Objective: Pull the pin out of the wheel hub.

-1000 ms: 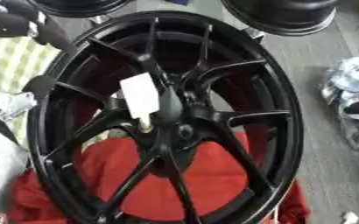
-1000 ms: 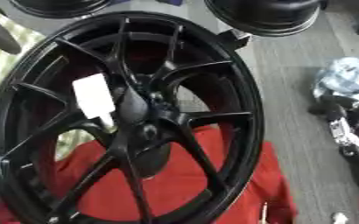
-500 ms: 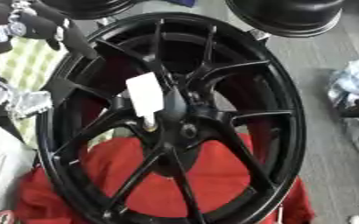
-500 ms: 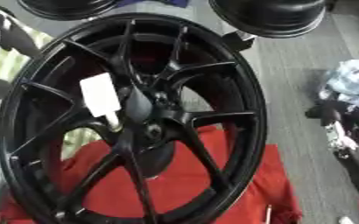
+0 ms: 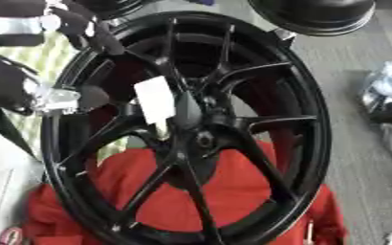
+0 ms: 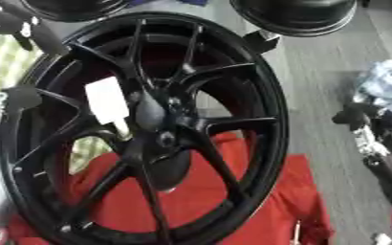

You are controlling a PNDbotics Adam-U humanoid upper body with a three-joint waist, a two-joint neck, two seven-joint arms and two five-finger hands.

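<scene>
The left eye view alone shows most of the left hand [image 5: 32,91], still at the upper-left rim of the wheel hub [image 5: 191,129] with its black fingers spread and grasping nothing, while the white-tagged pin [image 5: 157,105] sits just left of the hub's centre, unmoved.

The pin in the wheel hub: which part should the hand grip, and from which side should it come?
Probably the white flat tab at the pin's top, standing out above the hub. Come from the left, where the left hand is near; pinch the tab's faces and pull along the pin.
</scene>
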